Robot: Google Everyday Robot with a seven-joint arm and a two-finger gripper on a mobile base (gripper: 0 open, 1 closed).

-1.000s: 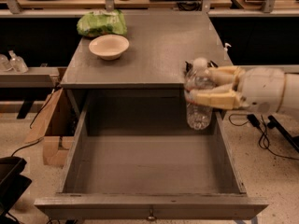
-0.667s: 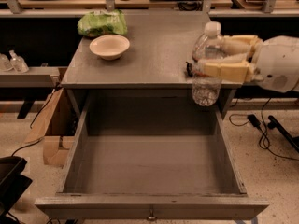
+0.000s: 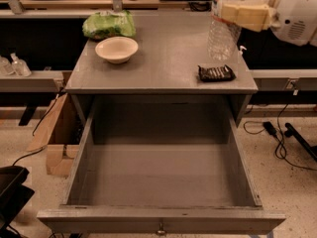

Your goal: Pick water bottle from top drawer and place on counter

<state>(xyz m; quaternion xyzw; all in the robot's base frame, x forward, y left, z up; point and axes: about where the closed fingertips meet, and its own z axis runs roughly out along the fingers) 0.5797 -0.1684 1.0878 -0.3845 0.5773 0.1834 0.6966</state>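
Note:
The water bottle [image 3: 221, 36], clear and ribbed, hangs upright above the right side of the grey counter [image 3: 163, 58]; its cap is cut off by the frame's top edge. My gripper [image 3: 242, 11], with cream fingers, comes in from the upper right and is shut on the bottle's upper part. The bottle's base is a little above the counter, behind a dark snack packet [image 3: 216, 73]. The top drawer [image 3: 161, 182] is pulled fully open below the counter, and nothing lies inside it.
A cream bowl [image 3: 116, 49] and a green bag [image 3: 109, 25] sit on the counter's left rear. Small pump-top bottles [image 3: 15, 64] stand on a shelf at the left. A cardboard box [image 3: 54, 138] and cables lie on the floor beside the cabinet.
My gripper has lifted the water bottle up from above the drawer's right side and carried it back over the counter's right rear. The dark packet has come into view.

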